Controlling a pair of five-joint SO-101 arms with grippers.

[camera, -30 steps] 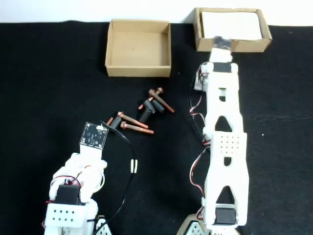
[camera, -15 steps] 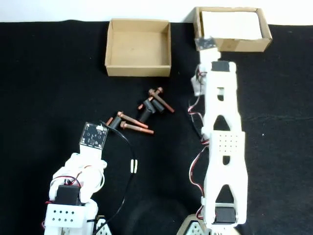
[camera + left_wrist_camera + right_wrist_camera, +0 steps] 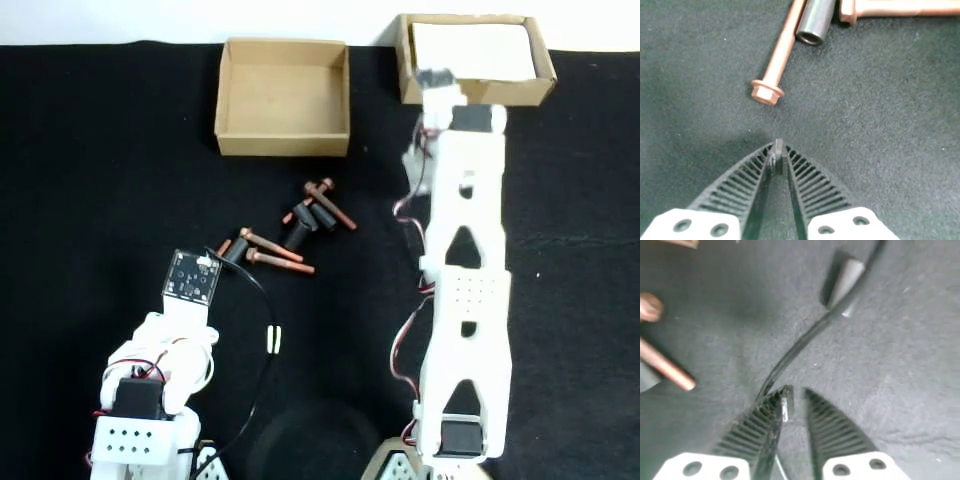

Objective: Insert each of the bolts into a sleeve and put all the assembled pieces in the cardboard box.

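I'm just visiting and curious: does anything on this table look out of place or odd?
One thing: the left arm's black camera cable loops out beside the scattered bolts and sleeves, where it might snag. The cardboard box is intact and empty.

A black cloth [image 3: 100, 150] covered the whole table. A thin white strip [image 3: 100, 20] ran just past the cloth's far edge. A cardboard box [image 3: 515, 92] sat on the cloth at that far edge, with a white sheet [image 3: 480, 50] inside. Soft light lay over the cloth.
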